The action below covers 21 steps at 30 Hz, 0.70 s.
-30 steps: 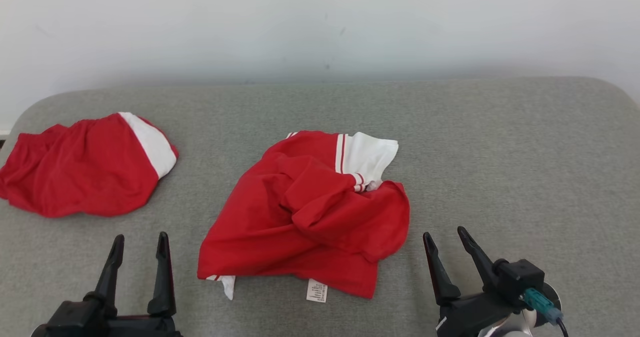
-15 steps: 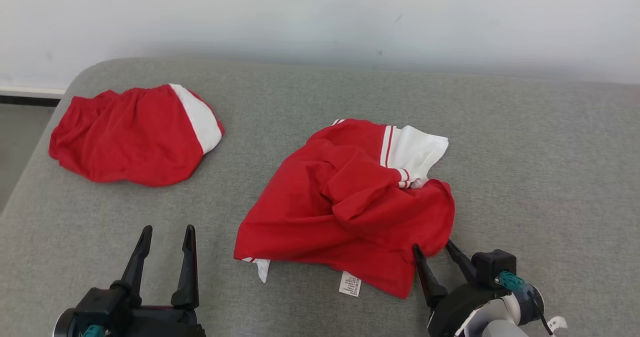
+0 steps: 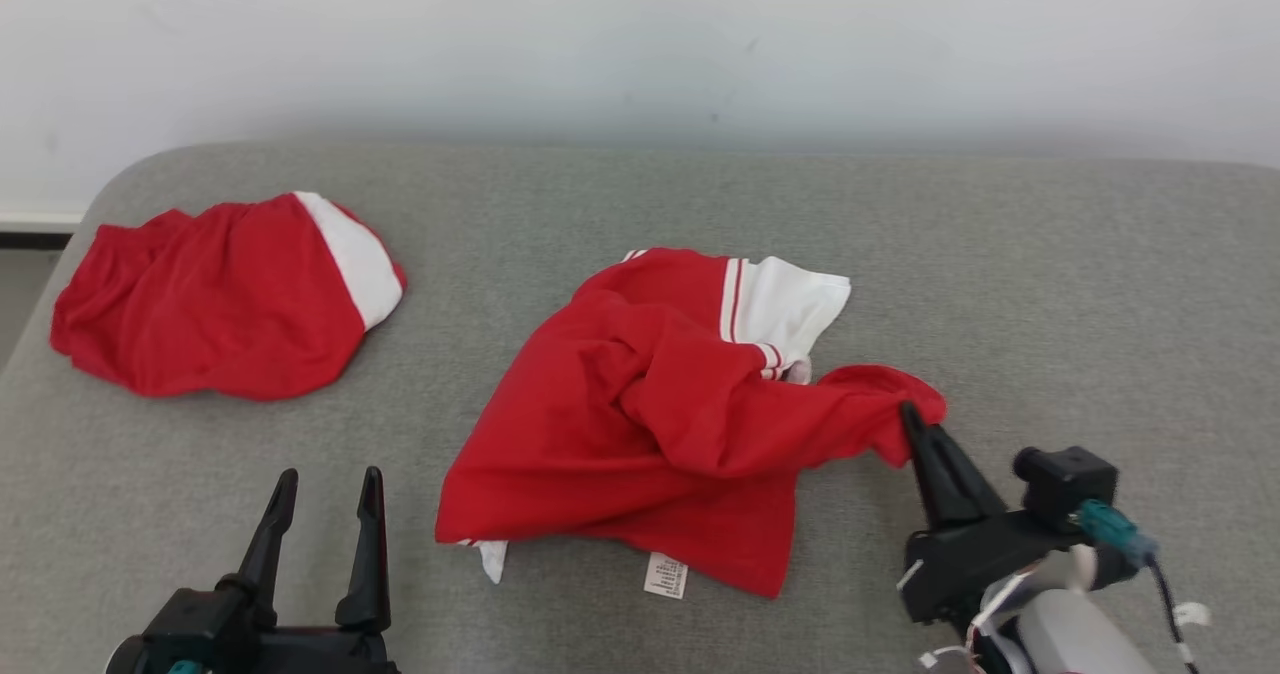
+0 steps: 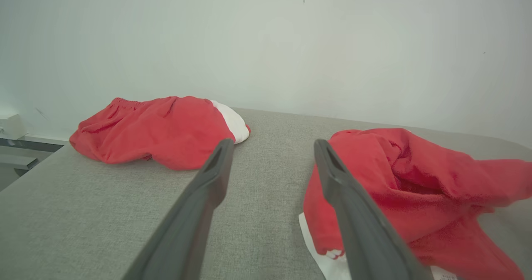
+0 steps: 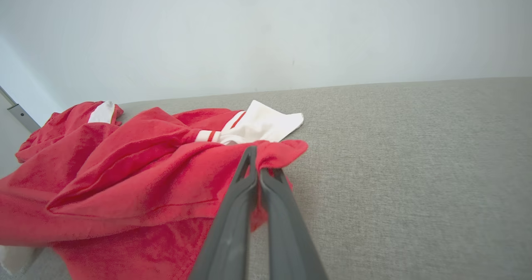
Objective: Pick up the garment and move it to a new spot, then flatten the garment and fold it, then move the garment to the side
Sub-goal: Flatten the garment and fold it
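Clamps right claw point(image 3: 908, 414) onto edge of red garment point(image 3: 620, 424) at centre right of frame; holds left claw point(image 3: 330, 475) wide apart at lower left.

Head view: high, facing forward and down onto garment point(image 3: 640, 424). Left wrist view: low, left of garment, near. Right wrist view: low, at garment's right edge, closest. All share garment.

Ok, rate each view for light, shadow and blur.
Head view: even soft light, faint shadows under the garment, sharp except for the blurred right gripper. Left wrist view: left fingers close up and soft-edged, picture grainy. Right wrist view: right fingers slightly blurred, no glare.
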### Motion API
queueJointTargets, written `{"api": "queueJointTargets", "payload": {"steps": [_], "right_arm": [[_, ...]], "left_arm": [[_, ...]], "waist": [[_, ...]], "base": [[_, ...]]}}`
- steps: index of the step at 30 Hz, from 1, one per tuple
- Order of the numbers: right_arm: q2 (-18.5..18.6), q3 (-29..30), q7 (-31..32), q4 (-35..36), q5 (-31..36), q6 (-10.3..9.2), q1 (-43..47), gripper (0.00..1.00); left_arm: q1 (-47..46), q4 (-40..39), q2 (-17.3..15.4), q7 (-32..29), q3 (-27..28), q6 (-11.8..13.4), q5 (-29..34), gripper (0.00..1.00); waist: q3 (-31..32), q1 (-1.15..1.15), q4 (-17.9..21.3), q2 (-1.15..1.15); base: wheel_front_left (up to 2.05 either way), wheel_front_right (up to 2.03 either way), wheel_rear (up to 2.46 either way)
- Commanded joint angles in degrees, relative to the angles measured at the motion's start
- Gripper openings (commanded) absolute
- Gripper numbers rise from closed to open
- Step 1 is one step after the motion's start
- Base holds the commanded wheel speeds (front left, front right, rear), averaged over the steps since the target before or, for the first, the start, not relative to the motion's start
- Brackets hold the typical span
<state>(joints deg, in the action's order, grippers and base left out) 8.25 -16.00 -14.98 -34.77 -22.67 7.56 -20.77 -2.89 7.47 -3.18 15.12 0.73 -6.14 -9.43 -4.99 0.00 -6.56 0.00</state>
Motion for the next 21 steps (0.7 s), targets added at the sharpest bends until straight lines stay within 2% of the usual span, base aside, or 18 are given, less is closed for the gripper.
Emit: {"api": "queueJointTargets", "payload": {"steps": [1, 10, 14, 21], "right_arm": [[1.3, 0.9, -0.3, 1.9, -0.3, -0.15, 1.4, 0.00], [6.4, 9.5, -0.1, 13.1, 1.3, -0.15, 6.6, 0.00], [8.1, 13.8, 1.8, 17.8, 1.8, -0.15, 8.4, 0.00], [8.4, 18.5, 5.6, 23.9, 1.4, -0.15, 10.4, 0.00]], "left_arm": [[0.7, 0.2, 0.1, 0.1, 0.2, -0.1, 0.1, 1.00], [1.6, -0.2, 0.2, 0.0, 1.1, -0.1, 0.0, 1.00], [1.8, -0.5, 0.3, 0.0, 1.3, 0.0, 0.0, 1.00], [0.7, -0.5, 0.3, 0.0, 0.7, 0.2, -0.8, 1.00]], "waist": [[1.7, 0.00, 2.6, 0.00], [1.8, 0.00, 6.7, 0.00], [1.2, 0.00, 7.2, 0.00], [0.1, 0.00, 6.5, 0.00]], "base": [[0.00, 0.00, 0.00], [0.00, 0.00, 0.00], [0.00, 0.00, 0.00], [0.00, 0.00, 0.00]]}}
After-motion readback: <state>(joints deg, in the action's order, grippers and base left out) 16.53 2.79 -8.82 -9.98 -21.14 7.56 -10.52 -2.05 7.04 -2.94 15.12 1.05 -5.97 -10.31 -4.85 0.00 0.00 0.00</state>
